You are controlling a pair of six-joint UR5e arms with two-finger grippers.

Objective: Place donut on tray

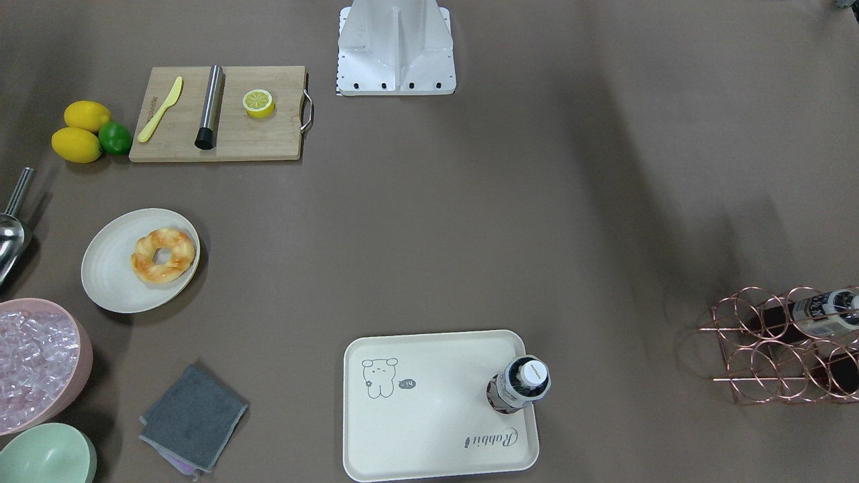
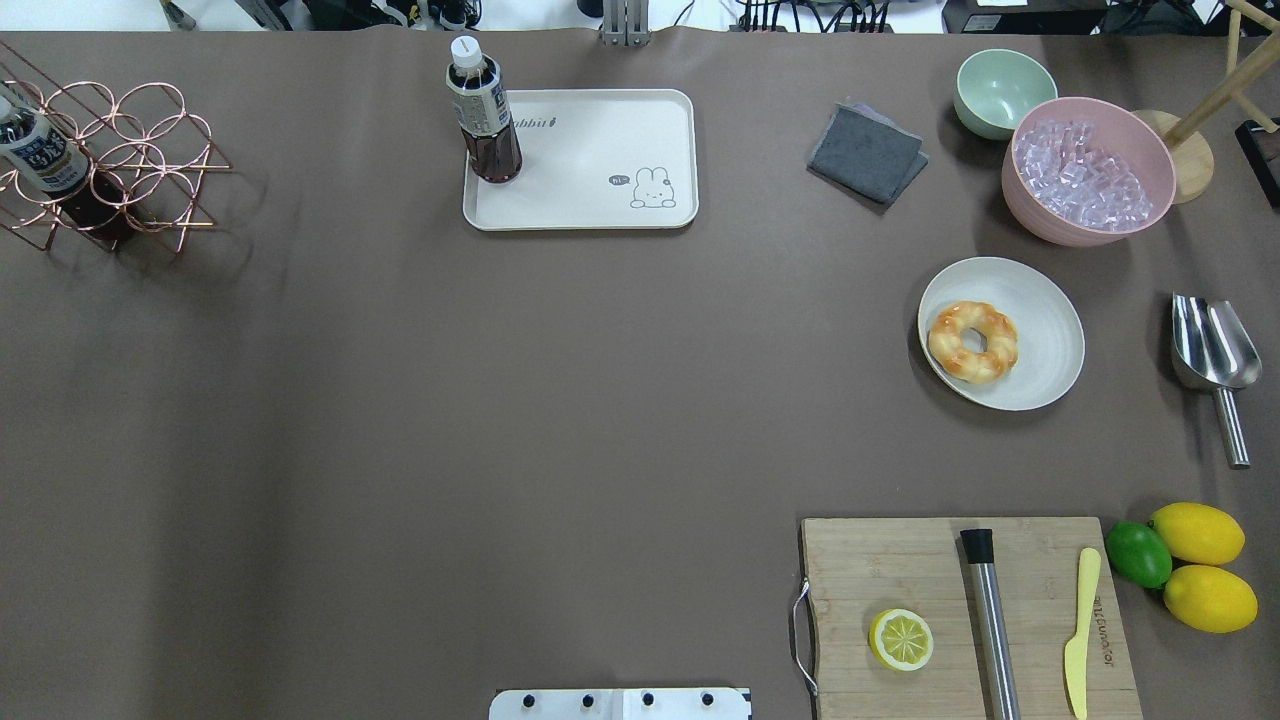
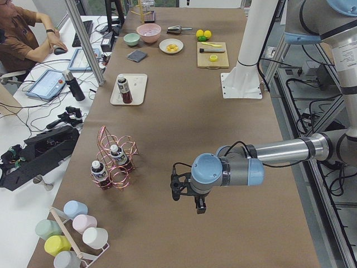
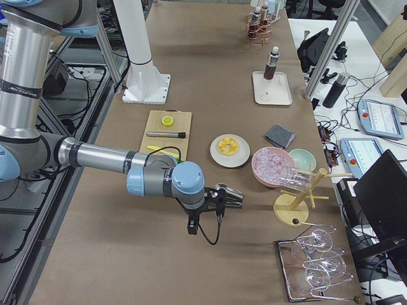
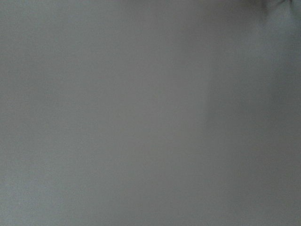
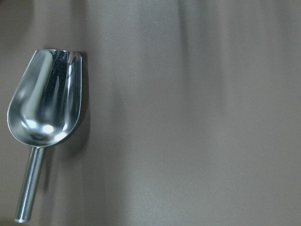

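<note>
The donut [image 1: 163, 254] is a golden ring with orange-brown glaze. It lies on a round off-white plate [image 1: 107, 272] on the robot's right side, and shows in the overhead view [image 2: 972, 341]. The cream rabbit tray [image 1: 429, 416] sits at the table's far edge [image 2: 590, 150], with a dark drink bottle [image 1: 520, 386] standing midway along one short edge. My left gripper [image 3: 187, 200] hangs above bare table near the left end. My right gripper [image 4: 205, 223] hangs near the right end above a metal scoop [image 6: 44, 110]. I cannot tell whether either is open or shut.
A wooden cutting board [image 2: 900, 570] holds a halved lemon [image 2: 901, 639], a steel rod and a yellow knife. Lemons and a lime [image 2: 1190, 565] lie beside it. A pink ice bowl [image 2: 1088, 170], green bowl [image 2: 1003, 92], grey cloth [image 2: 866, 152] and copper bottle rack [image 2: 100, 165] stand along the far side.
</note>
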